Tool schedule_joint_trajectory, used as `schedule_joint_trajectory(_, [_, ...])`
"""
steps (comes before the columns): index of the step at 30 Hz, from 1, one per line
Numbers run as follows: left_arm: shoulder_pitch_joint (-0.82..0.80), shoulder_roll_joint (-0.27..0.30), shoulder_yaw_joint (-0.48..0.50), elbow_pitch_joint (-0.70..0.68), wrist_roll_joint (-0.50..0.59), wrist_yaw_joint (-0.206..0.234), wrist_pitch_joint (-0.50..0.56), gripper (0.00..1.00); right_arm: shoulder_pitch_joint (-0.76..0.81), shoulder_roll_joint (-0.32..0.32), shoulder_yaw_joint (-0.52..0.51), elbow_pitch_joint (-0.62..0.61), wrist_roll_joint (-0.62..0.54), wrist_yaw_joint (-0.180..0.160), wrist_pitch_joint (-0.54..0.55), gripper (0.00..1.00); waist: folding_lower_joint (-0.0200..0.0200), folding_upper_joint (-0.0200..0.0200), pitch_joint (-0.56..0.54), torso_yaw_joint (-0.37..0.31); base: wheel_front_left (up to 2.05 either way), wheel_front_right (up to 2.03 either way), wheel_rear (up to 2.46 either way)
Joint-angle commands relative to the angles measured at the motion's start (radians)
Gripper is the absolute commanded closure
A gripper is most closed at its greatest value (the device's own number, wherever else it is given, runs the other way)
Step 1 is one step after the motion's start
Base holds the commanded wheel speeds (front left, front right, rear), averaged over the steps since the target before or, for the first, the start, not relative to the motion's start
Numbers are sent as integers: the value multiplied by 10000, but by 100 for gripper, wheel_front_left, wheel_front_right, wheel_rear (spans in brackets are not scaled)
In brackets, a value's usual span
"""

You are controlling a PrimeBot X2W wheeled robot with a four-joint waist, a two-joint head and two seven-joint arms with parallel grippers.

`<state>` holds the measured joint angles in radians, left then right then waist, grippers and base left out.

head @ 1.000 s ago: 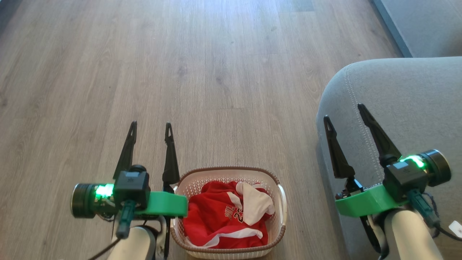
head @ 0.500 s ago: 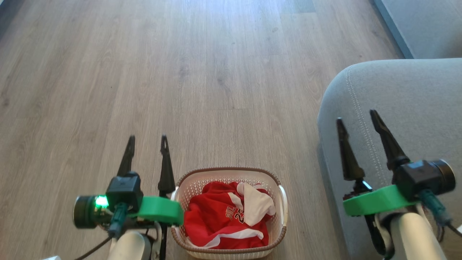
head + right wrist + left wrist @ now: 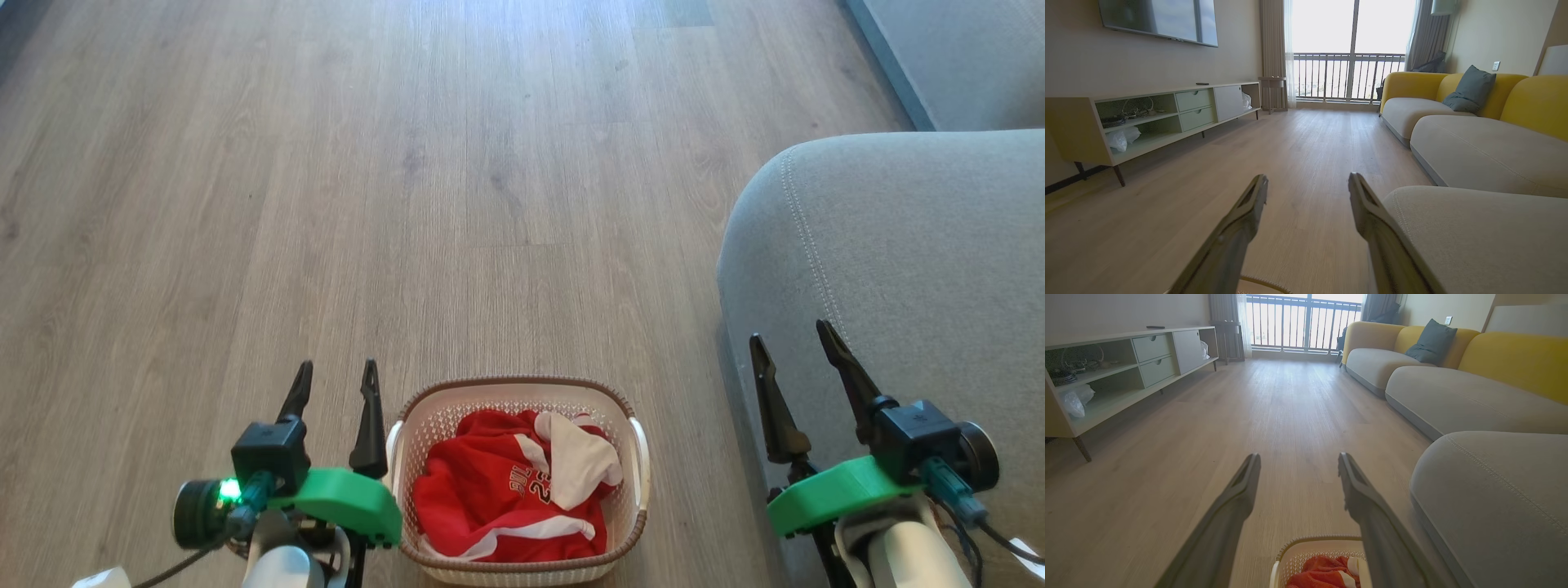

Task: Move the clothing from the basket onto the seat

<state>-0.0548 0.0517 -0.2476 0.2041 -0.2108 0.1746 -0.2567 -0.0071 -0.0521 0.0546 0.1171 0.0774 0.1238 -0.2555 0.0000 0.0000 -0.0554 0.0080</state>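
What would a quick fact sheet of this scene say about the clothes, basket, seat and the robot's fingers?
basket: cream, on the wooden floor between the arms
clothing: red and white, heaped in the basket
seat: grey cushion on the robot's right, no clothing on it
left fingers: open, empty, beside the basket
right fingers: open, empty, by the seat's edge
progress: nothing moved yet

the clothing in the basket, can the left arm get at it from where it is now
Probably yes. The left gripper is open and empty beside the left rim of the basket, and the clothing lies uncovered in the open top. It would only need to swing right and dip down.
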Motion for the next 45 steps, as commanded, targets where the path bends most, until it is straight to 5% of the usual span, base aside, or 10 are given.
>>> schedule_joint_trajectory(1, [-253,-11,381,-85,-336,-109,-51,0,-323,17,165,-198,-147,69,-63,0,0,0,-6,-7,0,0,0])
schedule_joint_trajectory(27, [-463,-14,203,258,-347,-368,-51,0,-288,18,-64,-158,-403,69,-63,0,0,0,683,-74,0,0,0])
schedule_joint_trajectory(45, [-4057,-14,-432,2353,289,-537,-51,0,-1106,18,-610,-1089,-619,69,-63,0,0,0,5797,-1045,0,0,0])
